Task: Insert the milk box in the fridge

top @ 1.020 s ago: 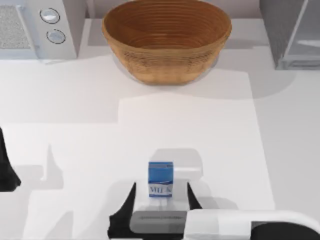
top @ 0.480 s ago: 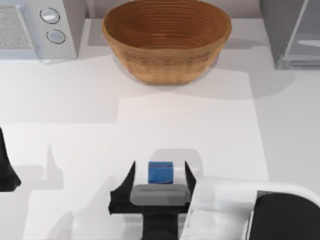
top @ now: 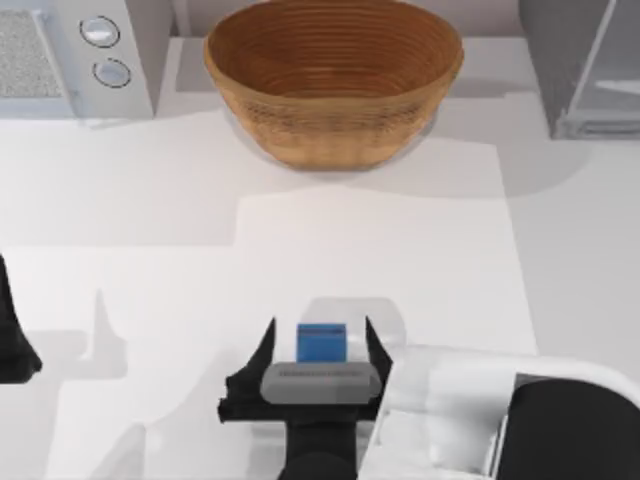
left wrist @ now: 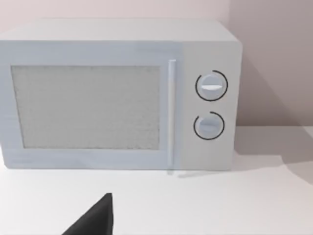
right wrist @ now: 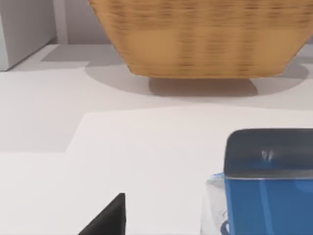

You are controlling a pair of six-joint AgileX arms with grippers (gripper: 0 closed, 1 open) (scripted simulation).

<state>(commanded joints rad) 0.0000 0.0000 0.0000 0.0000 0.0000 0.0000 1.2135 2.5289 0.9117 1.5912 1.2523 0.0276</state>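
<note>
The milk box, a small blue carton, stands upright on the table near the front edge, at the middle. My right gripper is open, one dark finger on each side of the carton with a gap at both sides; its grey wrist block covers the carton's lower part. The right wrist view has the carton's blue top close up, beside one dark fingertip. The fridge, grey with a pale glassy door, stands at the back right corner. My left gripper is parked at the table's left edge.
A large wicker bowl sits at the back centre, between carton and rear wall. A white appliance with two round knobs fills the back left corner and faces the left wrist camera. Bare white table lies between carton and fridge.
My right gripper has slid forward from the front edge, so its fingers now flank the milk box and its wrist hides the carton's white band. The left arm has not moved.
</note>
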